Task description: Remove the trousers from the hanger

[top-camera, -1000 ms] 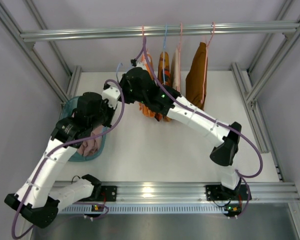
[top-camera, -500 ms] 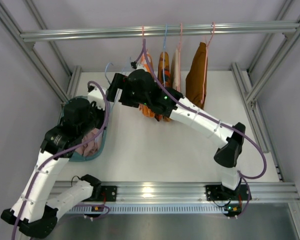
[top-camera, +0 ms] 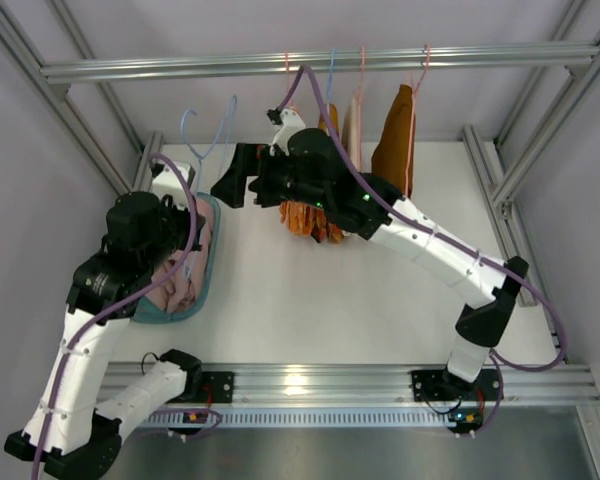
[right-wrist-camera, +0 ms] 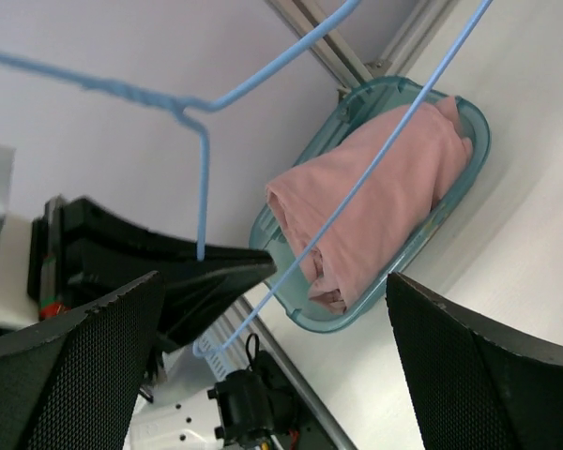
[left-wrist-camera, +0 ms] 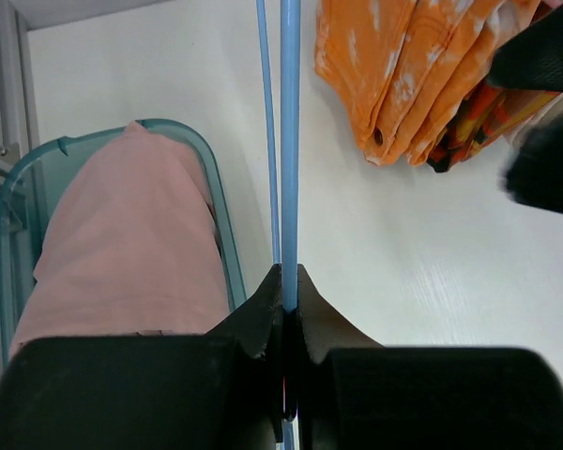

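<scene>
My left gripper (left-wrist-camera: 289,286) is shut on the wire of a bare blue hanger (top-camera: 208,130), which it holds up below the left part of the rail. The pale pink trousers (top-camera: 185,268) lie bunched in a teal basket (left-wrist-camera: 214,202); they also show in the right wrist view (right-wrist-camera: 385,197). The bright orange trousers (left-wrist-camera: 394,75) sit low by the table under the right arm (top-camera: 302,215); whether they rest on it or hang I cannot tell. My right gripper (top-camera: 235,172) stands open just right of the hanger, its fingers (right-wrist-camera: 84,375) wide apart and holding nothing.
An orange patterned garment (left-wrist-camera: 479,122) lies against the orange trousers. A dark brown garment (top-camera: 392,150) and other hangers hang from the metal rail (top-camera: 320,62) at the back. Aluminium frame posts stand on both sides of the white table (top-camera: 330,300).
My right gripper has opened wide. My left arm has carried the blue hanger left and up, away from the hanging clothes. The right arm has risen a little.
</scene>
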{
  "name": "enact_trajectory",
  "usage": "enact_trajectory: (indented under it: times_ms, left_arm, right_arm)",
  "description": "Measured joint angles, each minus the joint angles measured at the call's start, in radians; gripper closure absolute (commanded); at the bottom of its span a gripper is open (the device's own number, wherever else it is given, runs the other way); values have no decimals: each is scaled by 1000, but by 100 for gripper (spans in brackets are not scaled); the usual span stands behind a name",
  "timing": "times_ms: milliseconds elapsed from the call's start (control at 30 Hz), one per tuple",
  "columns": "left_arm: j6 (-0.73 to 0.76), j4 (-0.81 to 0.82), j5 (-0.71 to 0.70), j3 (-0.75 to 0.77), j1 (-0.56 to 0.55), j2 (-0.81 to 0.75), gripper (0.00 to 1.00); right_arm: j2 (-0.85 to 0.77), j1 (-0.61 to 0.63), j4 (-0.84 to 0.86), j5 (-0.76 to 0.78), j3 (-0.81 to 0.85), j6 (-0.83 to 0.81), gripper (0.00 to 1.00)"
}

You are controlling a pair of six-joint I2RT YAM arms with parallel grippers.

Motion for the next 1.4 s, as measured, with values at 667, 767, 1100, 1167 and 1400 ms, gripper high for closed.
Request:
enact_trajectory:
  times_ms: [667,767,1100,1167,1400]
  left_arm:
    - [-21,101,-61,337,0,431,100]
    - [-31,128,-83,362,0,471,100]
    - [-81,172,-94,380,0,548,100]
    - [-93,172,-93,380,0,561,100]
    - [-127,172,-93,380,0,592,90]
  right_arm:
    - [-380,-160,129,-190,-199,-333,1]
    - [-397,-212,128,-199,-241,-318,0]
    - [-417,-301,130,-246,-327,-249,0]
    - [-422,-309,130,-254,-342,-240,0]
    - [-428,-330,139,-264,-372,-212,1]
